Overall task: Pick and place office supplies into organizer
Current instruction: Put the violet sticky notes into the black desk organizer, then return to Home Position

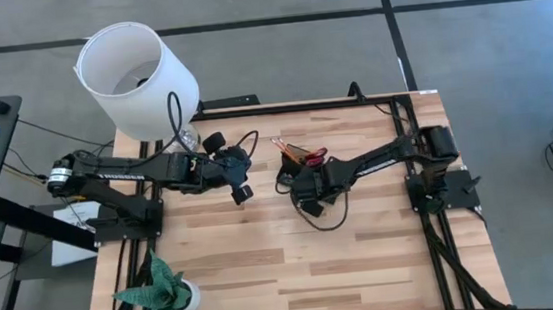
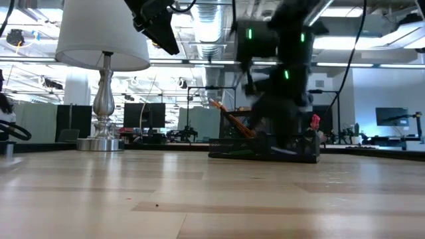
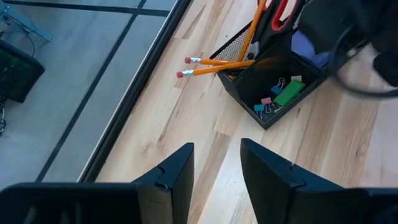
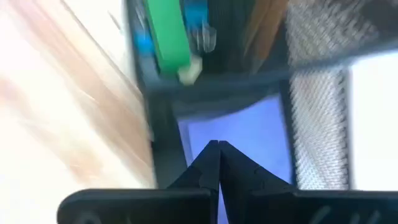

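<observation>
The black mesh organizer point(image 1: 302, 161) point(image 3: 273, 81) stands on the table's far middle. Orange pencils point(image 3: 217, 62) lean out of its taller back section, next to the red-handled scissors point(image 3: 283, 15). A green piece point(image 4: 166, 34) and small clips lie in one front compartment, and a purple note pad point(image 4: 249, 143) lies in another. My right gripper point(image 4: 217, 149) is shut and points steeply down into the note pad's compartment. My left gripper point(image 3: 216, 168) point(image 1: 242, 192) hangs open above the table, left of the organizer, with nothing between its fingers. My right gripper comes from above with its shut fingertips point(image 4: 208, 155) just over the purple note pad, inside the organizer's compartment. Nothing shows between the fingers. I cannot tell whether the tips touch the pad.
A white-shaded lamp point(image 1: 134, 77) stands at the table's far left corner. A green paper plant point(image 1: 158, 291) stands at the near left. A black cable point(image 1: 327, 216) loops below the right gripper. Bare wood point(image 1: 296, 264) fills the near half of the table.
</observation>
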Available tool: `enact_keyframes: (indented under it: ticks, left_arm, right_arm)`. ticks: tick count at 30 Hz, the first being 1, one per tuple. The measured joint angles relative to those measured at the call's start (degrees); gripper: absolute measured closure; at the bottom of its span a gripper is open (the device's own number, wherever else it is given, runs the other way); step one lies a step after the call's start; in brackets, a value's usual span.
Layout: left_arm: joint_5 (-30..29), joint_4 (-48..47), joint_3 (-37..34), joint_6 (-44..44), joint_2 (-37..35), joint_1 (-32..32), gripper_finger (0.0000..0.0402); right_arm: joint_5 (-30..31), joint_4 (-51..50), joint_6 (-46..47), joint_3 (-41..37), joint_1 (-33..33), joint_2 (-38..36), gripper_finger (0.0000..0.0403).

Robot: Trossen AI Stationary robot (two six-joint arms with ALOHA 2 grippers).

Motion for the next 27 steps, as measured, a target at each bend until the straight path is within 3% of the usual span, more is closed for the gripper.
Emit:
enact_keyframes:
  ticks: [7,12,22,27]
  left_arm:
    - [-0.01,-0.04,0.0,-0.02,0.01,-0.01,0.0274]
    - [-0.16,-1.68,0.0,-0.08,-0.01,-0.01,0.0274]
    - [-0.45,-19.46,0.04,-10.68,-3.68,-0.01,0.0274]
    - [-2.84,-35.38,0.07,-24.66,-6.44,-0.03,0.0274]
  right_arm:
    - [1.32,-1.8,-0.06,2.25,1.18,-7.41,0.0403]
    - [-2.79,-5.61,0.11,2.54,4.55,-13.67,0.0403]
    - [-2.76,-13.28,-0.96,2.54,16.3,-30.01,0.0403]
    - [-3.91,-16.68,-0.26,2.54,21.13,-37.64,0.0403]
